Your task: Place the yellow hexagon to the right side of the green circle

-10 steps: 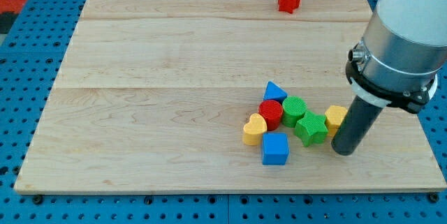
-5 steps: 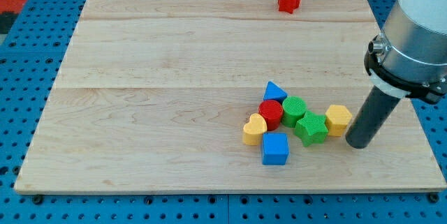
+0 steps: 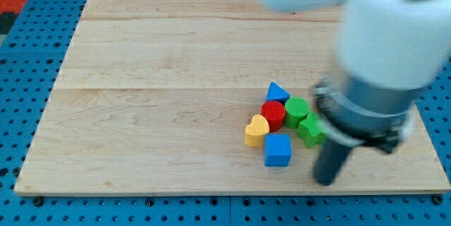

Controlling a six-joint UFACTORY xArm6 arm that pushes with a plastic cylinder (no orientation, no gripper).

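Wooden board (image 3: 176, 64) carries 6 visible blocks clustered right of centre: blue triangle (image 3: 277, 91), red cylinder (image 3: 273, 115), green circle (image 3: 297, 110), green star (image 3: 311, 130), yellow heart (image 3: 256, 131), blue cube (image 3: 277, 150). Your blurred arm hides the yellow hexagon, so its position and orientation cannot be told. My tip (image 3: 324, 181) sits below-right of the cluster, touching nothing, near the board's bottom edge.

Blue triangle (image 3: 277, 91), red cylinder (image 3: 273, 115), green circle (image 3: 297, 110), yellow heart (image 3: 256, 131), blue cube (image 3: 277, 150), pale wooden board (image 3: 162, 85)
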